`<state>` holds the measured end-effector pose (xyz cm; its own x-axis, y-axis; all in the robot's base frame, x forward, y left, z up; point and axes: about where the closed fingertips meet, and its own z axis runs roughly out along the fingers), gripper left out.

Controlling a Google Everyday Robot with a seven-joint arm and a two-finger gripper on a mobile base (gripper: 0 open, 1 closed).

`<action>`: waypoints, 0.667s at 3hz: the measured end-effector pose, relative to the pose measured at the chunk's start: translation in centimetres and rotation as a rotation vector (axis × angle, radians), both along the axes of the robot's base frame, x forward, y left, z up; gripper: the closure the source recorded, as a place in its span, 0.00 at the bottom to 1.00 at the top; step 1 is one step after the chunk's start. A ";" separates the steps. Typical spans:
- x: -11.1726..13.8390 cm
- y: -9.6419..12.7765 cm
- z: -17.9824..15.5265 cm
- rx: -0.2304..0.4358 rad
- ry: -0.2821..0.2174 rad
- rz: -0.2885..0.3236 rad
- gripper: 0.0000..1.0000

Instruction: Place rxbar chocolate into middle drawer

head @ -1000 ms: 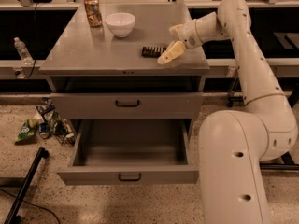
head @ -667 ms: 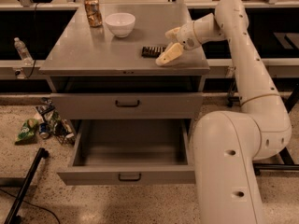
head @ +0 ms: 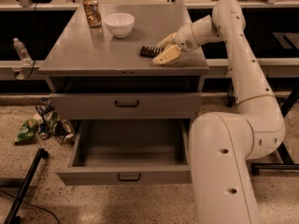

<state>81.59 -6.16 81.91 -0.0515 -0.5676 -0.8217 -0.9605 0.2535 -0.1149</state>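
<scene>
One gripper (head: 159,53) is held low over the cabinet top (head: 93,55), fingers spread apart, nothing clamped.
The rxbar chocolate (head: 147,51) is laid flat on the top at the fingertips; the middle drawer (head: 124,175) is pulled open below.

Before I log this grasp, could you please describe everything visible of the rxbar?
The rxbar is a small, flat, dark wrapper with pale stripes. It lies flat on the grey tabletop, in the right front part. Only its left part shows. Its right end is hidden behind the gripper, whose open fingers sit on either side of it. Whether they touch it cannot be told. Nothing else touches it.
</scene>
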 end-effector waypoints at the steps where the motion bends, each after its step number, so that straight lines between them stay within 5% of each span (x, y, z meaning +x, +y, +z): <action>1: 0.0 0.0 0.2 0.000 0.000 0.000 0.83; 2: 0.0 0.0 0.3 0.000 0.000 0.000 1.00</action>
